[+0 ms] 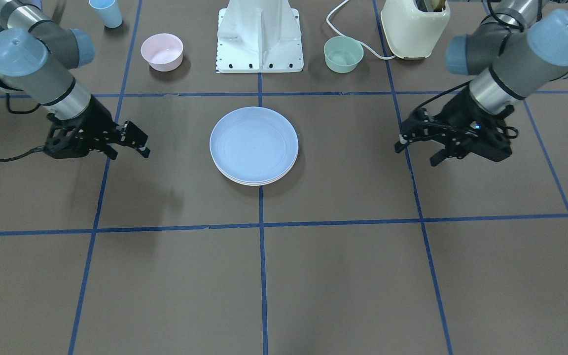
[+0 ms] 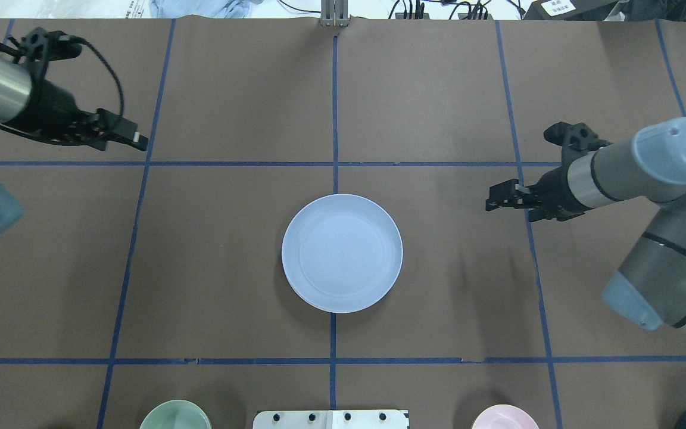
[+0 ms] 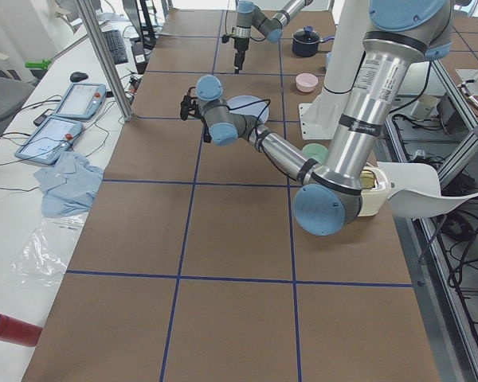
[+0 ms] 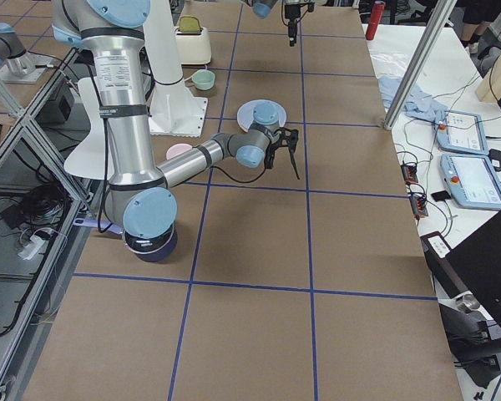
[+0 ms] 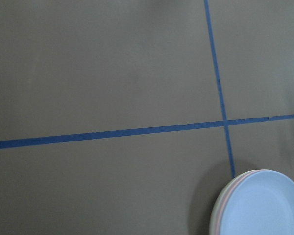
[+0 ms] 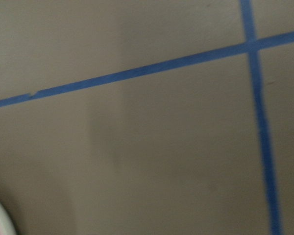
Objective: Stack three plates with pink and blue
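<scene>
— Surface?
— One table, brown, gridded in blue tape.
— Centre?
— Plates, one stack, blue on top.
— Robot's edge?
— Blue cup, pink bowl, white base, green bowl, cream toaster.

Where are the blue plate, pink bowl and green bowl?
light blue round matte plate (image 1: 253,142): front-facing view, centre of its face.
small pale pink round bowl (image 1: 161,49): front-facing view, its inside.
small pale green round bowl (image 1: 343,52): front-facing view, its inside.
</scene>
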`<state>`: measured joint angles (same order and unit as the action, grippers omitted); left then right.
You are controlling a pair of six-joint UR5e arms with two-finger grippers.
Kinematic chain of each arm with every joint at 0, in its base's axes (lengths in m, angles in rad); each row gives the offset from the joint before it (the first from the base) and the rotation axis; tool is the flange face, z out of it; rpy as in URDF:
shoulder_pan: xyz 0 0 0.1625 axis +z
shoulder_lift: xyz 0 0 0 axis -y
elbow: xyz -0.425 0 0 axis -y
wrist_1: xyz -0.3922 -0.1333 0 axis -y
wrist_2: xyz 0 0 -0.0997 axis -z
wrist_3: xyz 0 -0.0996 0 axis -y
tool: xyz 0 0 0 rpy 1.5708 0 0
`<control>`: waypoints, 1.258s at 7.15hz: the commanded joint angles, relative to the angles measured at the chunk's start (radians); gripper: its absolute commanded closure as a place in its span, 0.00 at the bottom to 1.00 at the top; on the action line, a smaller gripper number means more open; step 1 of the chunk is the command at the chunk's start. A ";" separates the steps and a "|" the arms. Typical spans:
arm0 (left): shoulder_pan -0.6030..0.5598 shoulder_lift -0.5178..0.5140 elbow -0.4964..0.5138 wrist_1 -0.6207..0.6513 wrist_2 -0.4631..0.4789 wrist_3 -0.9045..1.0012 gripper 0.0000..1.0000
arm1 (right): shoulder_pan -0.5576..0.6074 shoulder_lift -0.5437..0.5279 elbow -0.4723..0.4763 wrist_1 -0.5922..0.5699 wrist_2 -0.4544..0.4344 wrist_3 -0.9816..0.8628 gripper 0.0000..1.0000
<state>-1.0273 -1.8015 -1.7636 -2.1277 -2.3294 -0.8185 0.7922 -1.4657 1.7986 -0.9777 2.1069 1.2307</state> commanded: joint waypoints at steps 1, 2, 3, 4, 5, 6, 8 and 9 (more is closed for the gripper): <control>-0.187 0.134 0.060 0.008 -0.001 0.413 0.00 | 0.204 -0.085 -0.011 -0.134 0.094 -0.382 0.00; -0.306 0.152 0.140 0.006 -0.001 0.603 0.00 | 0.360 -0.088 -0.042 -0.229 0.186 -0.583 0.00; -0.417 0.143 0.264 0.005 0.002 0.791 0.00 | 0.462 -0.087 -0.089 -0.319 0.220 -0.787 0.00; -0.474 0.133 0.351 0.006 0.011 0.891 0.00 | 0.545 -0.087 -0.126 -0.385 0.220 -0.947 0.00; -0.499 0.128 0.384 0.006 0.015 0.901 0.00 | 0.594 -0.085 -0.151 -0.421 0.220 -1.029 0.00; -0.502 0.128 0.388 0.008 0.015 0.900 0.00 | 0.628 -0.085 -0.153 -0.435 0.220 -1.046 0.00; -0.505 0.126 0.386 0.015 0.010 0.897 0.00 | 0.634 -0.091 -0.156 -0.437 0.211 -1.047 0.00; -0.505 0.126 0.386 0.015 0.009 0.897 0.00 | 0.634 -0.091 -0.156 -0.437 0.211 -1.047 0.00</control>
<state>-1.5314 -1.6747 -1.3780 -2.1135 -2.3190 0.0783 1.4242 -1.5554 1.6438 -1.4130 2.3203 0.1862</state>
